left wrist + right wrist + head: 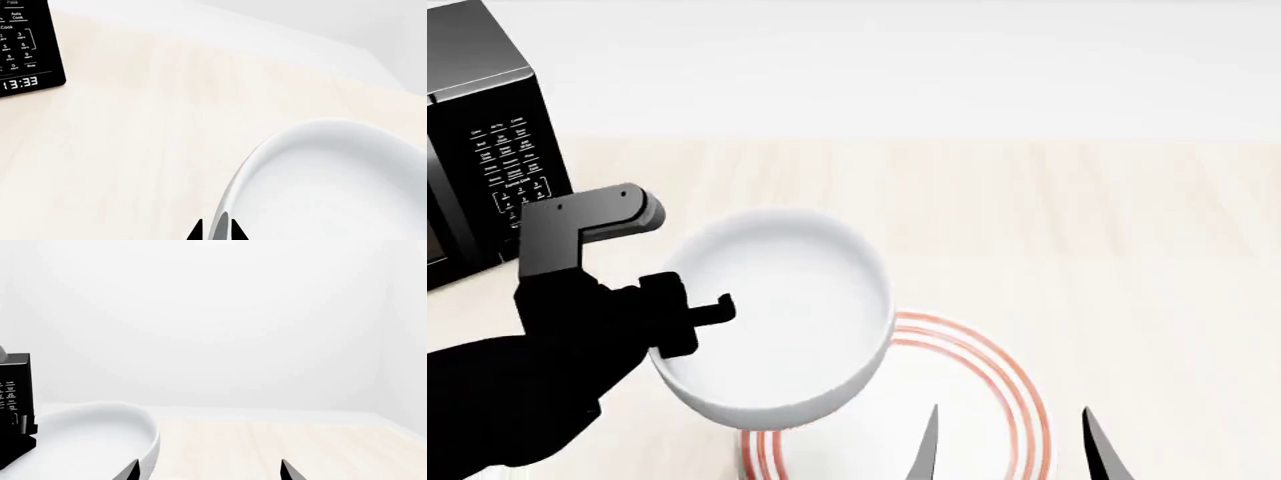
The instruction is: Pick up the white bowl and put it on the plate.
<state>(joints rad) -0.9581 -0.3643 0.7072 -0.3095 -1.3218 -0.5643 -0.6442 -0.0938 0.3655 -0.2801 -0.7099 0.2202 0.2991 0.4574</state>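
Left gripper (217,231) jaws clamped on the white bowl (777,315) rim; bowl is lifted, overlapping the plate (1014,390) edge nearest the microwave (481,150). Right gripper (1010,445) jaws apart, empty. Left: centre over plate, lower, release.

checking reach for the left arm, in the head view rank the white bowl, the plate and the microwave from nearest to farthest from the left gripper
1. white bowl: its rim is in the left gripper.
2. plate: partly under the bowl, toward the robot's right.
3. microwave: back at the far left of the counter.
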